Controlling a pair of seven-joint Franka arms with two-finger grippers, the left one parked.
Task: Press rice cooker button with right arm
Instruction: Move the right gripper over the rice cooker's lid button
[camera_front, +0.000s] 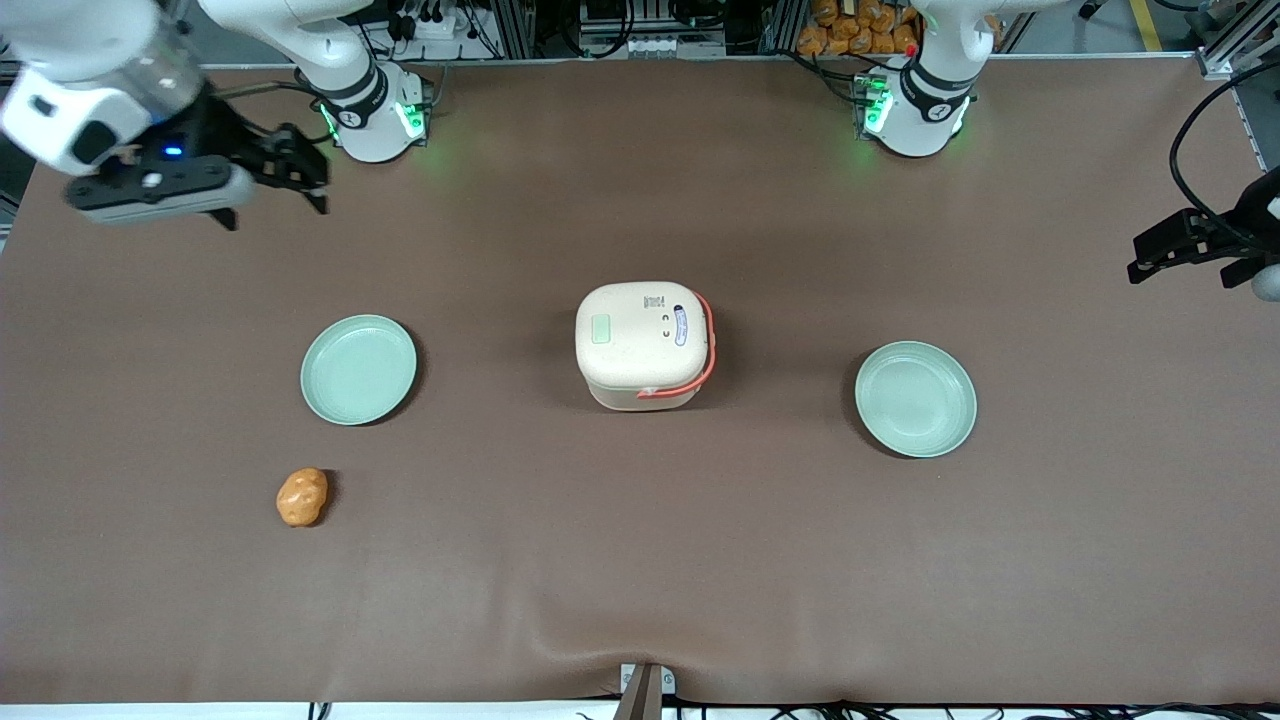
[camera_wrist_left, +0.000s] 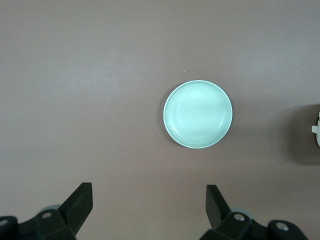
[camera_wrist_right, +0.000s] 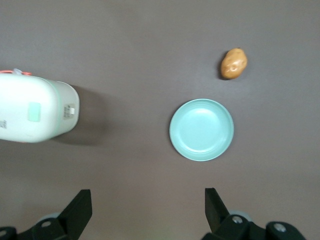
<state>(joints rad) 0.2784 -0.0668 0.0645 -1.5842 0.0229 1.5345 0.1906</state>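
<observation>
While the right arm (camera_front: 90, 100) is hanging high at its own end of the table:
Front view: the rice cooker (camera_front: 640, 345) is sitting mid-table between two plates (camera_front: 358, 369); the gripper (camera_front: 290, 170) is well apart from it.
Right wrist view: the gripper (camera_wrist_right: 145, 212) is showing its fingers (camera_wrist_right: 80, 210) spread, holding nothing.
Handling: the button (camera_wrist_right: 34, 111) is lying flush in a rigid lid; the cooker looks light, so the press is best going straight down.
</observation>
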